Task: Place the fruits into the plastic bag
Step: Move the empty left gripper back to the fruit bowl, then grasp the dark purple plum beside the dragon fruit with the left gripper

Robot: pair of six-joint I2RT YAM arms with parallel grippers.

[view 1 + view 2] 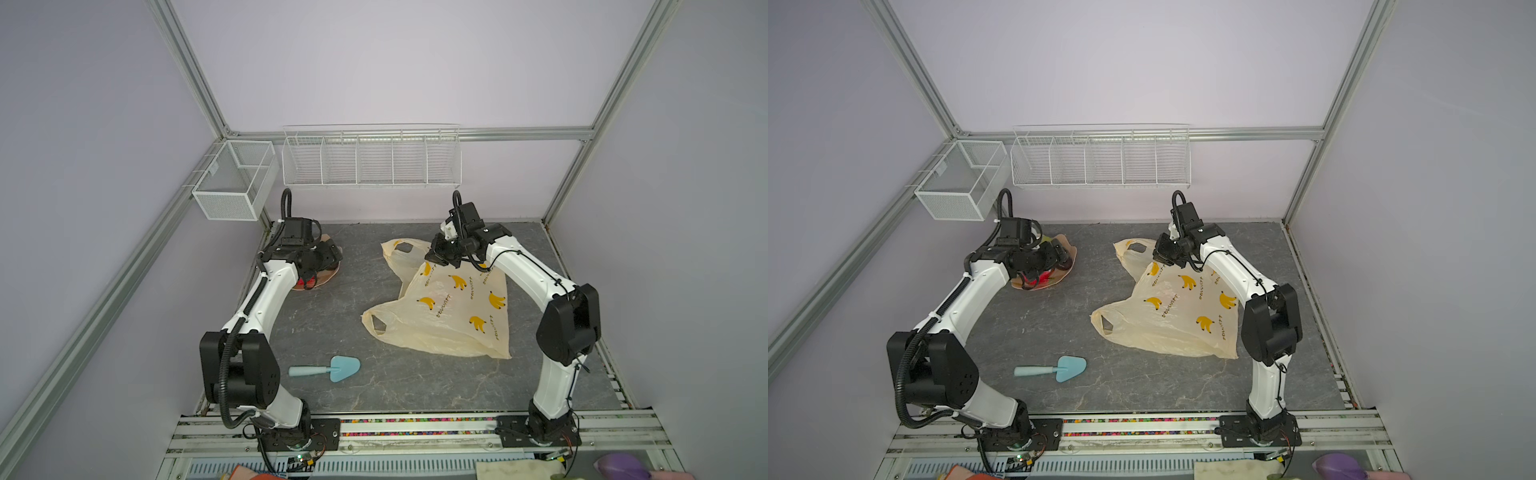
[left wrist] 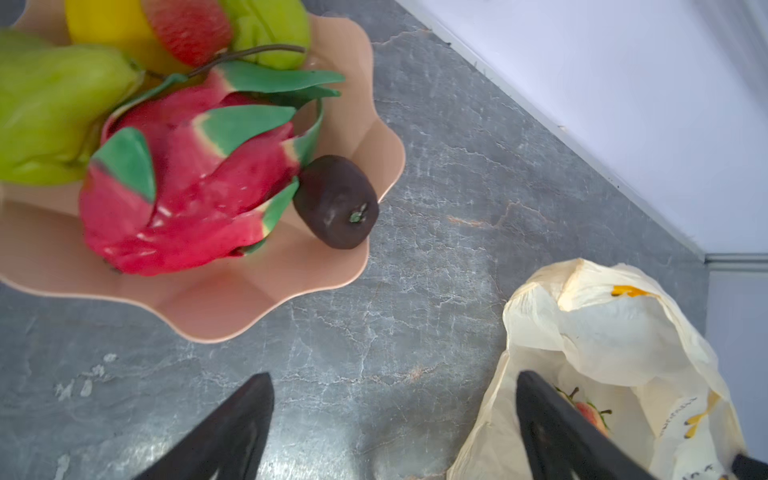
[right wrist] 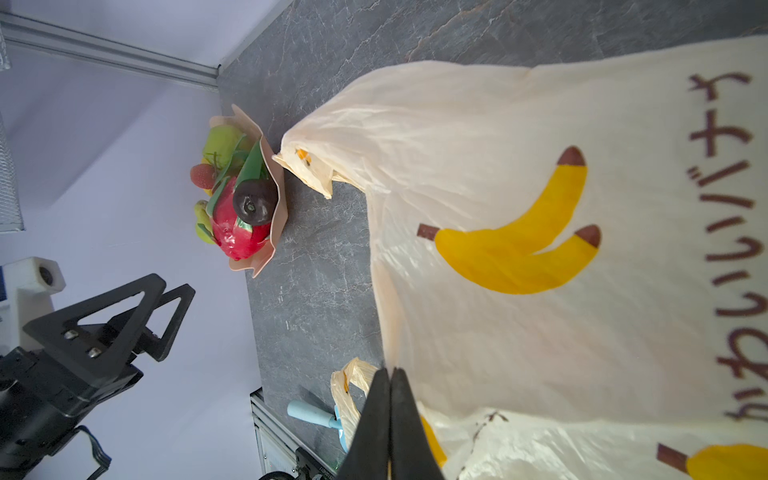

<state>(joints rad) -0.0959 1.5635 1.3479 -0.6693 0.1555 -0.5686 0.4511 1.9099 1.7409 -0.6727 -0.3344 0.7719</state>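
Reaching to the worktop's [image 1: 415, 382] far left, the left arm hangs its wrist over the peach scalloped dish [image 2: 324, 291], the left end effector [image 2: 392, 376] spread wide and empty. The right arm bends inward, the right end effector [image 3: 390, 374] clenched on the single plastic bag's [image 1: 453, 316] raised rim. The dish holds one dragon fruit [image 2: 187, 187], one dark brown fruit [image 2: 336, 201], two green fruits [image 2: 50, 112], one yellow fruit [image 2: 104, 20] and one red bumpy fruit [image 2: 191, 29]. One strawberry [image 2: 592, 411] shows inside the bag. One light blue scoop [image 1: 328, 368] lies nearer the front.
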